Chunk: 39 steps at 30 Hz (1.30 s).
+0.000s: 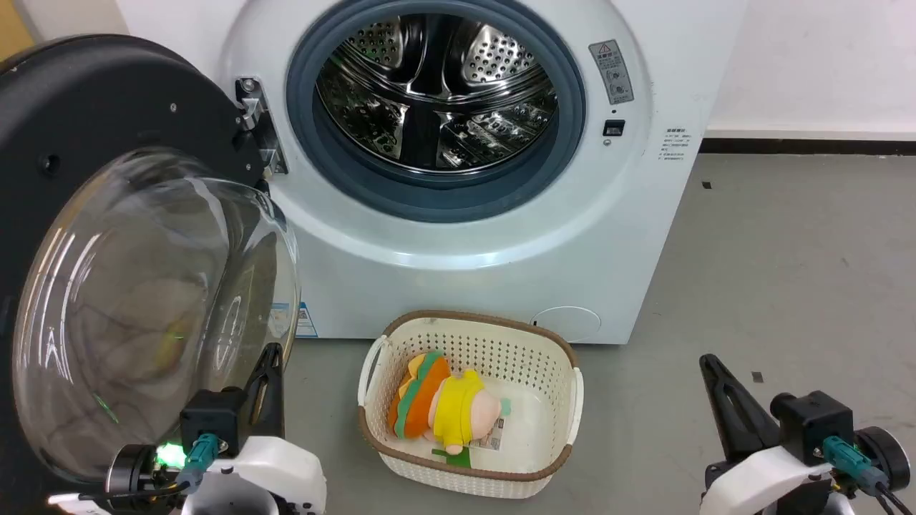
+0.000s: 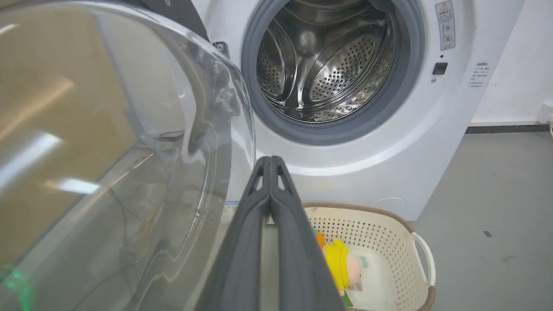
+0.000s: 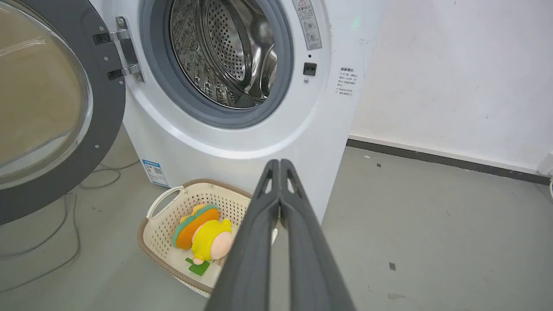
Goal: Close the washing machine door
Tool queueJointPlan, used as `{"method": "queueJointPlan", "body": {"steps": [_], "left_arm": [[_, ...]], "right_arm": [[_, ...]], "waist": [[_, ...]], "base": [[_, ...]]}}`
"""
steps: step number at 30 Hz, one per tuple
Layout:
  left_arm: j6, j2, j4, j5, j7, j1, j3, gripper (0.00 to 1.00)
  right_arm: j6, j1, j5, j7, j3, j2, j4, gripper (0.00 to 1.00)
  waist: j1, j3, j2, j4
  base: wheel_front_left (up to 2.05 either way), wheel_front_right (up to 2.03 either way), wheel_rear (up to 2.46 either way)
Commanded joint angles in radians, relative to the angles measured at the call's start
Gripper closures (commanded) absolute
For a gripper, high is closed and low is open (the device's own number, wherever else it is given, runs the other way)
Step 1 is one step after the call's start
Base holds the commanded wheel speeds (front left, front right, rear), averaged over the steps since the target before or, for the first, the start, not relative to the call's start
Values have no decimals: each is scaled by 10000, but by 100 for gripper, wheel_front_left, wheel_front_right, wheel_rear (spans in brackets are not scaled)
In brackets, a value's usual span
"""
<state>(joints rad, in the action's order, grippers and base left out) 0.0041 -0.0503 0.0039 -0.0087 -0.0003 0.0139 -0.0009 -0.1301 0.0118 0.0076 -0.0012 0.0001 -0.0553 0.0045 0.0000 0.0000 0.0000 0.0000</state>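
Note:
The white washing machine (image 1: 458, 279) stands open, its steel drum (image 1: 436, 86) and grey-blue gasket showing. Its door (image 1: 93, 114), a black disc with a clear domed glass bowl (image 1: 143, 300), is swung wide to the left on its hinge (image 1: 257, 129). My left gripper (image 1: 270, 354) is shut with nothing in it, its tips right beside the bowl's lower right edge; whether they touch it I cannot tell. In the left wrist view the glass bowl (image 2: 108, 151) sits just left of that gripper (image 2: 270, 160). My right gripper (image 1: 710, 363) is shut and empty, low on the right over the floor.
A cream perforated basket (image 1: 551, 372) with a yellow and orange plush toy (image 1: 444, 404) sits on the grey floor right before the machine, between my arms. A cable (image 3: 52, 224) lies on the floor under the door. A white wall (image 1: 816, 57) rises to the right.

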Motion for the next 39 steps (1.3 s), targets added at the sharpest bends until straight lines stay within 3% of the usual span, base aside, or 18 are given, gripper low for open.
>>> {"method": "queueJointPlan", "body": {"steps": [1, 22, 23, 24, 25, 26, 35, 36, 37, 38, 39], "left_arm": [[-41, 1, -39, 87, 3, -139, 9, 100], [-41, 1, -39, 87, 3, -139, 9, 100], [6, 2, 2, 5, -4, 1, -2, 0], [9, 2, 8, -5, -5, 1, -4, 0], [12, 2, 10, -11, -5, 1, -11, 100], [24, 2, 13, -15, -12, 3, -13, 0], [232, 1, 1, -22, -200, 42, -110, 0], [249, -3, -10, -18, -221, 54, -123, 35], [263, -12, -23, -15, -242, 69, -135, 87], [273, -23, -35, -13, -263, 85, -147, 100], [281, -36, -54, -13, -284, 109, -157, 100]], "right_arm": [[-6, -118, -76, 12, -1, 51, -45, 100], [-6, -118, -76, 12, -1, 51, -45, 100], [2, 2, 8, -4, -5, -2, 1, 0], [2, 3, 10, -5, -2, -2, 6, 0], [2, 3, 10, -5, -9, -2, 8, 100], [2, 2, 16, -12, -14, -2, 12, 0], [1, -10, 240, -199, -178, 2, 23, 0], [1, -10, 266, -220, -193, 3, 21, 0], [1, -10, 289, -241, -207, 3, 20, 0], [1, -10, 312, -262, -218, 3, 15, 0], [1, -9, 331, -282, -232, 4, 11, 0]], "waist": [[0, 0, 0, 0], [0, 0, 0, 0], [0, 1, 0, 0], [0, 1, 0, 0], [0, 1, 0, 0], [0, 3, 0, -1], [0, 22, 0, 11], [0, 25, 0, 16], [0, 27, 0, 21], [0, 29, 0, 29], [0, 31, 0, 39]], "base": [[0, 0, 0], [0, 0, 0], [0, 0, 0], [0, 0, 0], [0, 0, 0], [0, 0, 0], [0, 0, 0], [0, 0, 0], [0, 0, 0], [0, 0, 0], [0, 0, 0]]}}
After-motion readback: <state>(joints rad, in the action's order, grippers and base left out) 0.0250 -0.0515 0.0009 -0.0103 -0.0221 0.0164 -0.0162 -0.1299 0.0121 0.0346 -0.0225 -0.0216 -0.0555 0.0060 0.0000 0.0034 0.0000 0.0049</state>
